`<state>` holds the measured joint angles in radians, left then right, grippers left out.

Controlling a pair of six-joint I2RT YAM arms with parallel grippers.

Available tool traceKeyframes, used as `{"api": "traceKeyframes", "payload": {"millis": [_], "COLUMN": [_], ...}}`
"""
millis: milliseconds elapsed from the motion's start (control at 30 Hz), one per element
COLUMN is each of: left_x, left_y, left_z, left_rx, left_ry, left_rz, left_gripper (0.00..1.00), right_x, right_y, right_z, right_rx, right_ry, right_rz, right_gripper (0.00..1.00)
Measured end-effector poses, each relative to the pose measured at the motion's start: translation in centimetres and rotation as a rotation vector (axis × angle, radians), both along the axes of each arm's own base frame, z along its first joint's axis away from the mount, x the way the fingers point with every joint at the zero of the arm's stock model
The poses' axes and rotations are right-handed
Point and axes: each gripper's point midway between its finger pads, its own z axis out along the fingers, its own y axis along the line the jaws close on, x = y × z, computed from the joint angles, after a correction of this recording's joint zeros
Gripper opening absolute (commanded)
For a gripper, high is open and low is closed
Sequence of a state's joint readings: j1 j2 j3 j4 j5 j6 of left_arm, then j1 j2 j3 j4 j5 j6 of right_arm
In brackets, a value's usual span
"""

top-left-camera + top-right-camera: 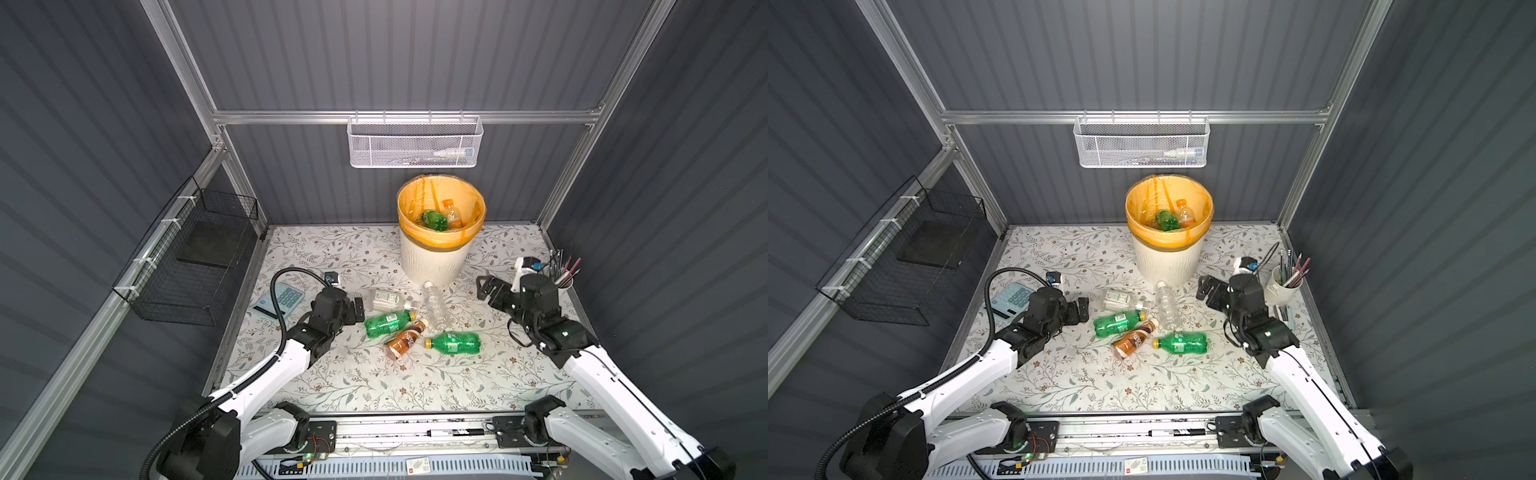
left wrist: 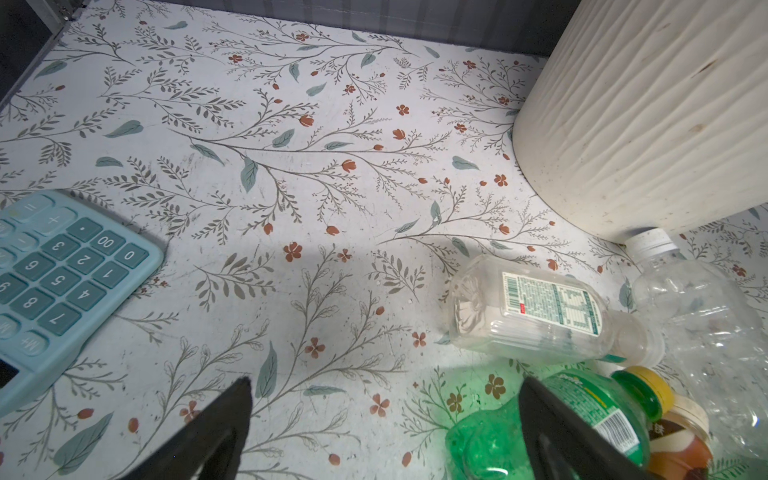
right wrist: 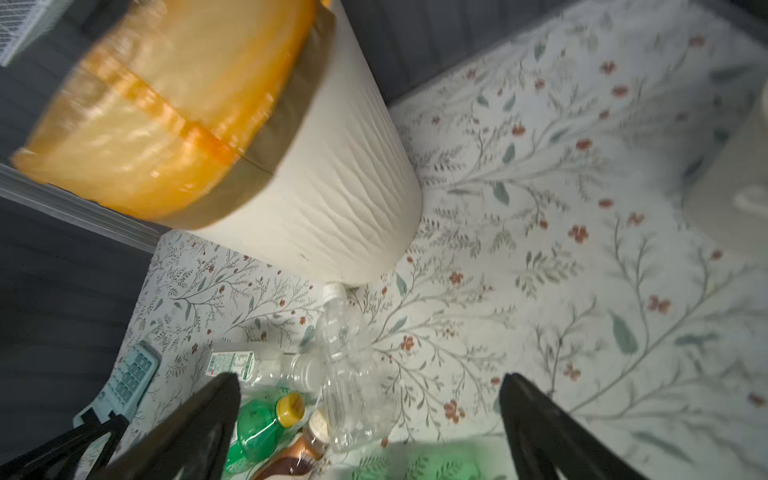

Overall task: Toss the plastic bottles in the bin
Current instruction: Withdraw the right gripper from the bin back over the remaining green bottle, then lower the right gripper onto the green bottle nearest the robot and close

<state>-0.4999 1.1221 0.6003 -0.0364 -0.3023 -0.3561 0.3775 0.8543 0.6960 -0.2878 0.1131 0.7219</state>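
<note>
The cream ribbed bin (image 1: 434, 259) with an orange bag stands at the back; in both top views a green bottle (image 1: 434, 219) and a clear orange-capped one (image 1: 1183, 212) lie inside it. Several plastic bottles lie before it: a clear labelled one (image 1: 386, 300), a clear white-capped one (image 1: 436, 305), two green ones (image 1: 388, 323) (image 1: 455, 343) and a brown one (image 1: 405, 341). My left gripper (image 1: 358, 309) is open and low, just left of the pile; the green bottle's base (image 2: 490, 444) lies beside one finger. My right gripper (image 1: 484, 291) is open, empty and raised right of the bin (image 3: 332, 199).
A blue calculator (image 1: 278, 299) lies at the left edge by my left arm. A white pencil cup (image 1: 563, 278) stands at the right edge behind my right wrist. A white mesh basket (image 1: 413, 143) hangs above the bin, and a black wire basket (image 1: 195, 257) on the left wall.
</note>
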Motion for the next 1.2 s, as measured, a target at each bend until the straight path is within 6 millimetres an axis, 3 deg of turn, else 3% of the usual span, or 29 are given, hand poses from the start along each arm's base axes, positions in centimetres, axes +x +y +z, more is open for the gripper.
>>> {"api": "traceKeyframes", "payload": {"millis": [133,233,500,633,800,1000,1200], "left_x": [-0.1,-0.1,-0.4,-0.6,-0.6,-0.6,-0.8], "left_y": [0.1,0.1,0.4,0.6,0.6,0.6,0.8], "left_z": [-0.3,-0.3,-0.9,-1.0,-1.0,-1.0,-0.5], "left_rx": [0.003,0.003,0.008,0.008,0.009,0.008,-0.001], "left_ry": [0.005,0.005,0.013,0.012,0.012,0.012,-0.005], "left_rz": [0.0,0.001,0.005,0.013,0.013,0.014,0.017], "left_gripper": [1.0,1.0,1.0,1.0,1.0,1.0,1.0], "right_x": [-2.8,-4.8,-9.6,-9.8,-9.5,-8.7,-9.8], "right_y": [1.4,3.0,5.6,5.3,6.0,8.5,7.5], "right_z": [-3.7,-5.4,-8.3,-8.9,-9.5,-7.0,-8.1], "right_rx": [0.13,0.213,0.318,0.296,0.055,-0.158,-0.232], "right_ry": [0.117,0.185,0.369,0.375,0.359,0.313,0.365], "right_rz": [-0.025,-0.029,-0.05,-0.065,0.1,0.353,0.38], "right_gripper": [0.99,0.99,0.99,0.99,0.99,0.99,0.99]}}
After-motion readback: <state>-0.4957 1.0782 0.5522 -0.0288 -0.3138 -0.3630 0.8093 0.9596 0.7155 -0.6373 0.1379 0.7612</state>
